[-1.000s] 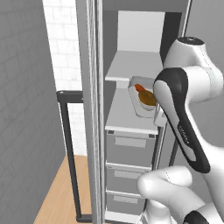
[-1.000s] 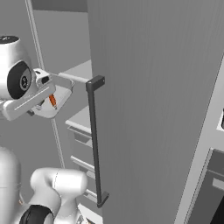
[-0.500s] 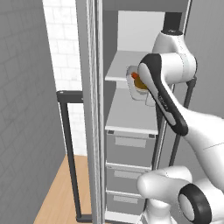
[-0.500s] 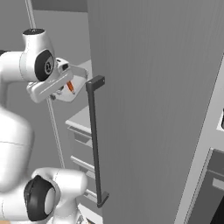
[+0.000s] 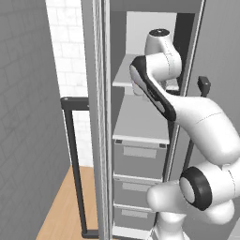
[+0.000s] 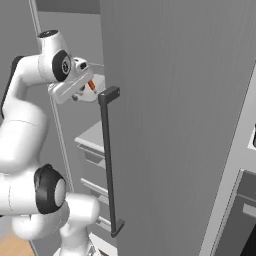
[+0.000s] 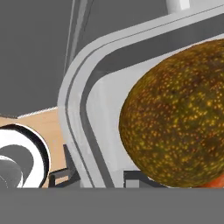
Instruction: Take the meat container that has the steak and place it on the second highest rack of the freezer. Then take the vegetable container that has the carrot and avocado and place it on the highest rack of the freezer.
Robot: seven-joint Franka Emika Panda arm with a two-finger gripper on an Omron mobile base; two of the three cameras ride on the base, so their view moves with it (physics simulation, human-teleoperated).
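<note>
A: Where was the vegetable container with the carrot and avocado?

B: Held up at the level of the upper shelf of the freezer, at that shelf's front edge. In the hand view the white tray's rounded corner and rim ran across the frame, with the speckled olive-brown avocado lying against the inside wall. A sliver of the orange carrot showed just beneath the avocado.

A: And from the side?

B: In the right base view the tray sat beside the wrist, a bit of carrot visible, just left of the right-hand door's black bar handle.

A: The jaws?

B: The gripper was nearly closed, jaws pinched on the vegetable container's rim.

A: What lay below?

B: The lower shelf sat under the arm's forearm, above three grey drawers. The freezer door stood open to the left.
</note>
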